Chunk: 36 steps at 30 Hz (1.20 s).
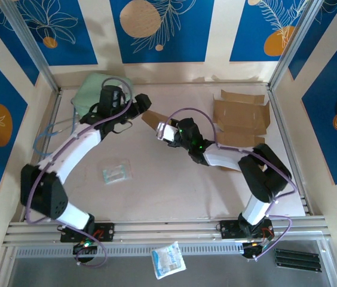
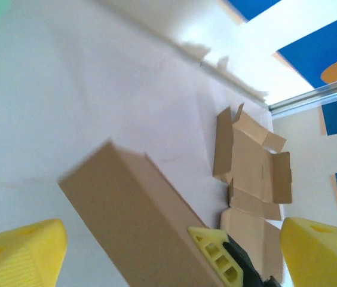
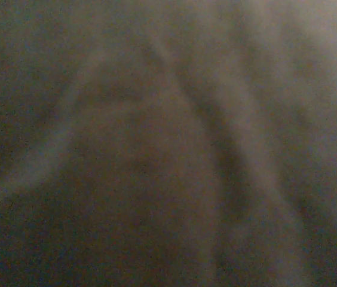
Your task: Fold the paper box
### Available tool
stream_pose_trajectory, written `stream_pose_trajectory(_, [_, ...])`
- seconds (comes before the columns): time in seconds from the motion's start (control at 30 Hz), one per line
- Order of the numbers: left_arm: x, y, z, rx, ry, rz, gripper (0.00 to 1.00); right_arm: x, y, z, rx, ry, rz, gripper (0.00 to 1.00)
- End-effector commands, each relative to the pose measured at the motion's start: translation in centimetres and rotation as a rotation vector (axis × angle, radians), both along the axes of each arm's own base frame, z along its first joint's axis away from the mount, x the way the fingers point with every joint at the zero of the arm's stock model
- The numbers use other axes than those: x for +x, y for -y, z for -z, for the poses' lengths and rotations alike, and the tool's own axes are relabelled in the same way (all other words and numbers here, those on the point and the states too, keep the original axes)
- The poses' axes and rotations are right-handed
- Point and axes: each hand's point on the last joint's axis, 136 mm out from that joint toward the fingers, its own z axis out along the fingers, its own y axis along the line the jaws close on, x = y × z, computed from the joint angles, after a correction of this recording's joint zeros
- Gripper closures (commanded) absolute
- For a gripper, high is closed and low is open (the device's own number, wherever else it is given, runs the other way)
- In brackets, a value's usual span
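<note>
A folded brown paper box [image 1: 152,119] hangs tilted over the middle of the table. In the left wrist view the paper box [image 2: 132,215] runs diagonally between my left gripper's wide-apart yellow fingertips [image 2: 19,257], and neither tip touches it. My left gripper [image 1: 143,103] is open, just left of the box's far end. My right gripper [image 1: 163,128] grips the box's near end. One of its yellow fingers [image 2: 217,256] lies flat against the box's side. The right wrist view is a dark brown blur, with cardboard right against the lens.
Flat unfolded cardboard blanks [image 1: 240,118] lie at the back right, also in the left wrist view [image 2: 253,173]. A green cloth [image 1: 94,89] sits at the back left. A small plastic packet [image 1: 116,171] lies on the table; another packet [image 1: 168,260] lies beyond the front rail.
</note>
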Motion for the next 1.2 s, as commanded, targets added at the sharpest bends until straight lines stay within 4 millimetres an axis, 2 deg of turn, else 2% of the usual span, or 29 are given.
stream_pose_trajectory(0.0, [-1.9,-3.7,-2.4,0.264,0.166,0.002,0.07,-5.4,1.1,-0.3,-0.070,-0.324,-0.130,0.56])
stream_pose_trajectory(0.07, [-3.3,-4.8,-2.9,0.361,0.233,0.029,0.08,-8.9,2.3,-0.4,-0.176,-0.482,-0.214,0.58])
stream_pose_trajectory(0.17, [-5.5,-5.0,-2.6,0.462,0.285,0.135,0.10,-11.3,4.3,-0.2,-0.355,-0.615,-0.228,0.58])
stream_pose_trajectory(0.3, [-7.3,-4.5,-1.6,0.490,0.274,0.236,0.11,-11.4,5.3,0.3,-0.504,-0.728,-0.184,0.57])
stream_pose_trajectory(0.53, [-8.2,-3.9,0.7,0.401,0.218,0.241,0.10,-10.1,2.0,2.1,-0.580,-0.770,-0.228,0.57])
stream_pose_trajectory(0.63, [-8.6,-3.6,1.5,0.349,0.207,0.238,0.10,-9.5,0.8,1.9,-0.562,-0.750,-0.236,0.37])
stream_pose_trajectory(0.73, [-8.9,-3.7,2.8,0.346,0.179,0.244,0.10,-10.2,-0.1,0.8,-0.521,-0.763,-0.283,0.28])
stream_pose_trajectory(0.9, [-8.7,-3.7,5.0,0.387,0.127,0.270,0.09,-10.6,-1.3,-1.7,-0.439,-0.745,-0.326,0.23])
stream_pose_trajectory(1.17, [-10.2,-1.1,4.1,0.322,0.162,0.440,0.09,-10.1,-2.3,-6.2,-0.241,-0.675,-0.316,0.18])
